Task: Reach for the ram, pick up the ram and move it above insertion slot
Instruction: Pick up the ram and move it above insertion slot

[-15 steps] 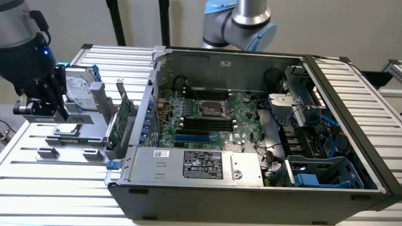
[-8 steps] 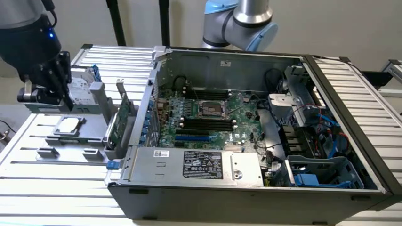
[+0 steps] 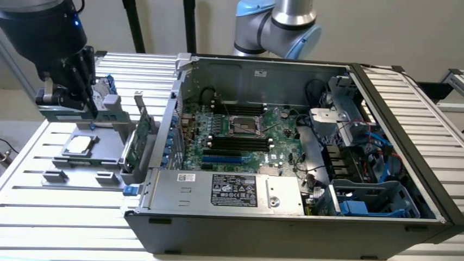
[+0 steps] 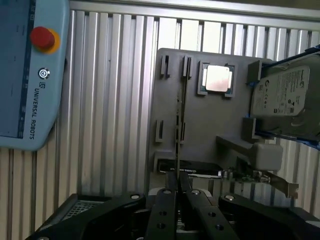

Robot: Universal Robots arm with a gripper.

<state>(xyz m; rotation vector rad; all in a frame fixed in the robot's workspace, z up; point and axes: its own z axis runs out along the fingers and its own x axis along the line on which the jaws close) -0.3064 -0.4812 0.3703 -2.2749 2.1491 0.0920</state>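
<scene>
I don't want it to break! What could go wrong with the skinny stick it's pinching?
The end effector pinches the ram by its thin edge, so it might slip or tilt. The hard drive and expansion card sit close by on the grey holder, so a swing could bump them.

"UNIVERSAL ROBOTS" on teach pendant (image 4: pixel 30 75)

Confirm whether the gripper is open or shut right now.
Shut on the ram: the gripper has its fingers pinching the thin edge from both sides in the wrist view.
</scene>
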